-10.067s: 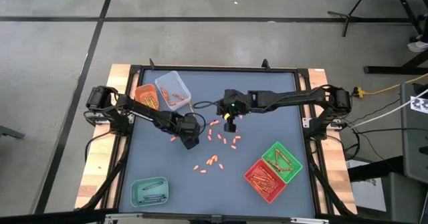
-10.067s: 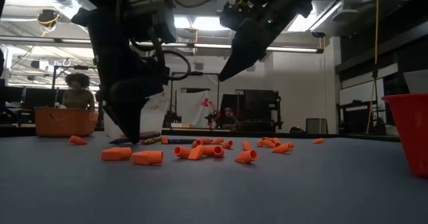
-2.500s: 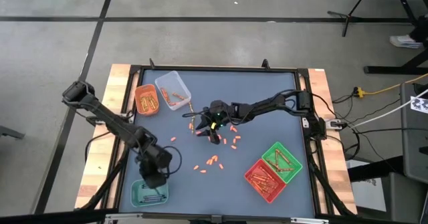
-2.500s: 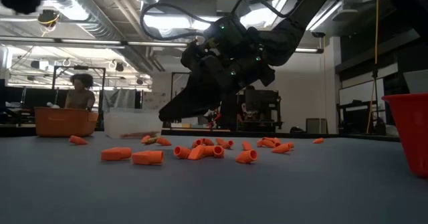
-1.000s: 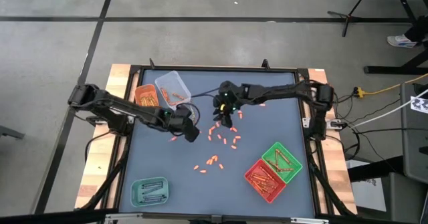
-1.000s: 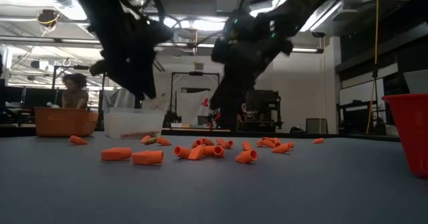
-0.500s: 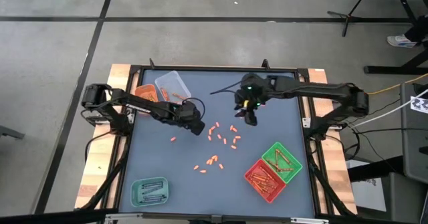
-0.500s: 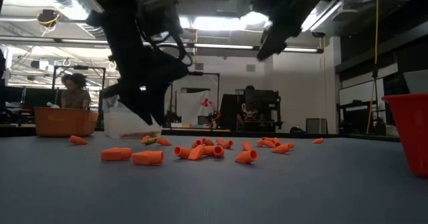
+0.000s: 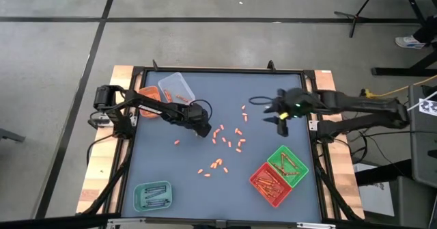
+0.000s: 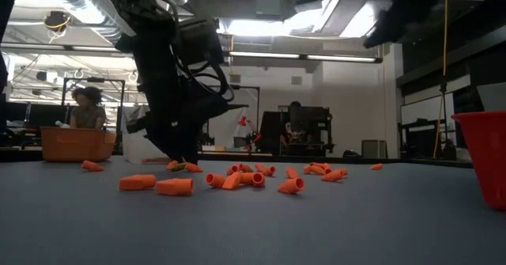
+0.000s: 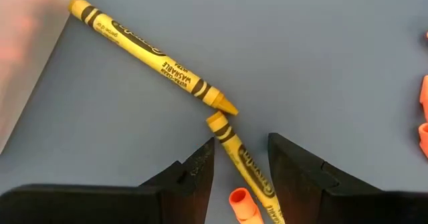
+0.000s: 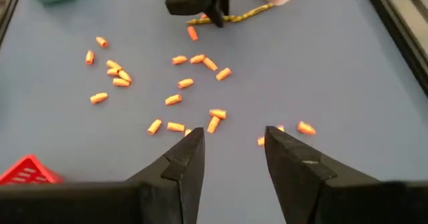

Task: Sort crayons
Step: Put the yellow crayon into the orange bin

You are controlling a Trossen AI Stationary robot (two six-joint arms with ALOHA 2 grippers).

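Observation:
Two yellow crayons lie on the blue table top near the clear tray (image 9: 177,91). One is long (image 11: 150,50). The other (image 11: 249,170) lies between the fingers of my left gripper (image 11: 241,144), which is open and low over the table (image 9: 201,128), pointing steeply down. A short orange pencil-cap eraser (image 11: 244,207) lies next to it. Many more short orange pencil-cap erasers (image 9: 229,139) lie scattered mid-table. My right gripper (image 12: 234,134) hangs open and empty, high over the table's right part (image 9: 280,119).
An orange tray (image 9: 149,100) stands beside the clear one at the far left. A teal tray (image 9: 152,196) is at the near left. A green tray (image 9: 287,164) and a red tray (image 9: 271,184) are at the near right. More orange pieces (image 9: 215,165) lie nearer the front.
My left gripper has stayed low over the table at the yellow crayons, still open. My right gripper has risen from the scattered orange pieces and swung toward the table's right edge, now open. The crayons have kept their places.

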